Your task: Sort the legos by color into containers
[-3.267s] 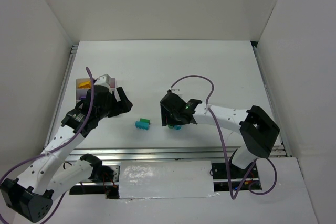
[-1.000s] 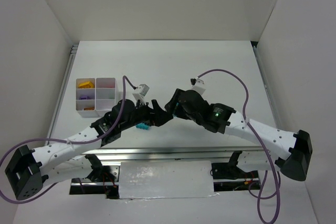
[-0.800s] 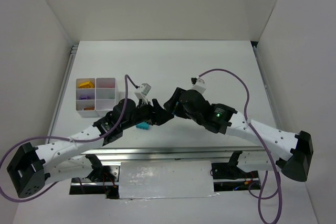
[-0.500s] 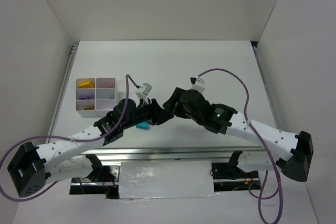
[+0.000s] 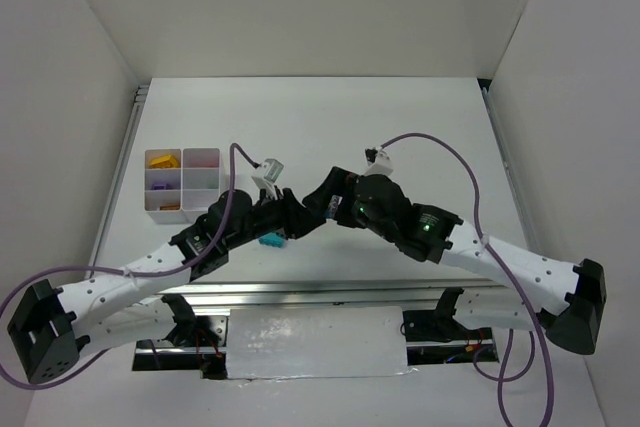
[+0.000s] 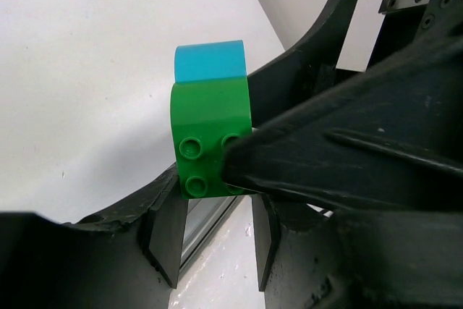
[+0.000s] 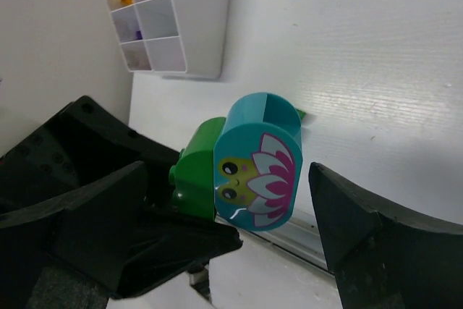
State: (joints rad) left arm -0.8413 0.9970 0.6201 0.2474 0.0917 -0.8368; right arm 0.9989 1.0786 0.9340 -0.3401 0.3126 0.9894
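A green studded lego (image 6: pixel 210 128) with a teal oval lego (image 6: pixel 210 61) stuck on it hangs above the table. My left gripper (image 6: pixel 215 186) is shut on the green one. In the right wrist view the teal lego (image 7: pixel 260 171) shows a flower face, with the green lego (image 7: pixel 197 164) behind it. My right gripper (image 7: pixel 228 171) is open, its fingers wide on either side of the pair. From above, the left gripper (image 5: pixel 293 213) and right gripper (image 5: pixel 318 205) meet near the table's front middle. The white tray of containers (image 5: pixel 183 184) stands at the left.
Another teal lego (image 5: pixel 268 240) lies on the table just below the left gripper. The tray (image 7: pixel 166 27) holds yellow, orange and purple pieces in some compartments. White walls enclose the table on three sides, and a metal rail runs along its near edge.
My left gripper has shut on the green lego. My right gripper has opened wide, letting go of the pair. Both arms have moved from where they were.
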